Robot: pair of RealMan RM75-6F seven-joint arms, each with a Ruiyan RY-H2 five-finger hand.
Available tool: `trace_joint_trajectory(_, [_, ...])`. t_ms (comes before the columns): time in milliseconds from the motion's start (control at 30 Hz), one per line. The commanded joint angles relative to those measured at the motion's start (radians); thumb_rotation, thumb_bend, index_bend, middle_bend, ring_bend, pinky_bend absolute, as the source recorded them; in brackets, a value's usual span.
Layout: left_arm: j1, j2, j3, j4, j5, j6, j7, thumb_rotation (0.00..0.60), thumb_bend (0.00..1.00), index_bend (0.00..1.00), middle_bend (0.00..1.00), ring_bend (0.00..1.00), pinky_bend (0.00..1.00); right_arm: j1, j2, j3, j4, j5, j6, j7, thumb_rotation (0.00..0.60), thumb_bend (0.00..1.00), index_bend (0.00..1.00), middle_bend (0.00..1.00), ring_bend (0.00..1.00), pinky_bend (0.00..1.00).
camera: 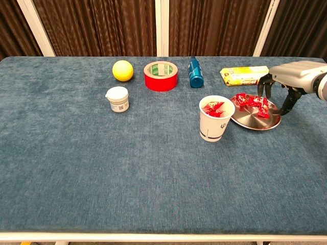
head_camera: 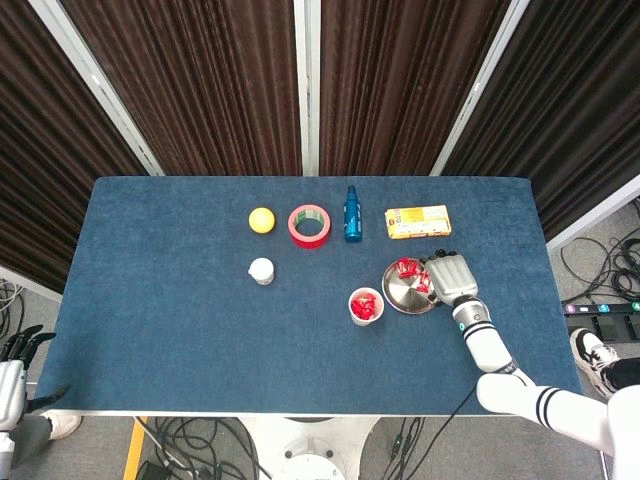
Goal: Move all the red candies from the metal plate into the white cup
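Red candies (camera: 213, 108) are filling the bottom of the white cup (camera: 215, 125), which is standing just beside the metal plate (camera: 255, 120), on the side away from our right hand (camera: 289, 76). More red candies (camera: 254, 102) are lying on the far part of that plate, nearest our fingertips. We are holding the right hand low over the plate's outer edge, fingers (camera: 286, 105) curled downward and apart, gripping nothing; whether a fingertip is touching the plate we cannot tell. Beyond the hand a yellow box (head_camera: 418, 221) is lying on the table (head_camera: 180, 320). Past the cup from the hand we are seeing a blue bottle (head_camera: 352, 214), a red tape roll (head_camera: 309, 224), a yellow ball (head_camera: 261, 220) and a small white jar (head_camera: 261, 270). Our left hand (head_camera: 12, 375) is hanging off the table's near corner, fingers loosely spread, holding nothing.
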Motion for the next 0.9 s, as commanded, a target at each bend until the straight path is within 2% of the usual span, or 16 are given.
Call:
trace_joint_trajectory(33, [0.000,0.001,0.000,-0.001,-0.001,0.000,0.002,0.600,0.09,0.30,0.25,0.17,0.28,-0.003,-0.009,-0.003,0.010,-0.008,-0.005,0.012,0.600,0.17,0.35,0.36,0.17,0.27])
trace_joint_trajectory(633, [0.004,0.002,0.001,-0.002,-0.005,0.004,0.003,0.600,0.09,0.30,0.25,0.17,0.28,0.001,-0.039,-0.007,-0.004,-0.066,-0.003,0.043,0.600,0.17,0.35,0.37,0.17,0.27])
trace_joint_trajectory(900, [0.003,0.001,0.002,-0.002,-0.003,0.002,0.003,0.600,0.09,0.30,0.25,0.17,0.28,0.008,-0.049,-0.010,0.028,-0.028,-0.012,0.002,0.600,0.17,0.35,0.37,0.17,0.27])
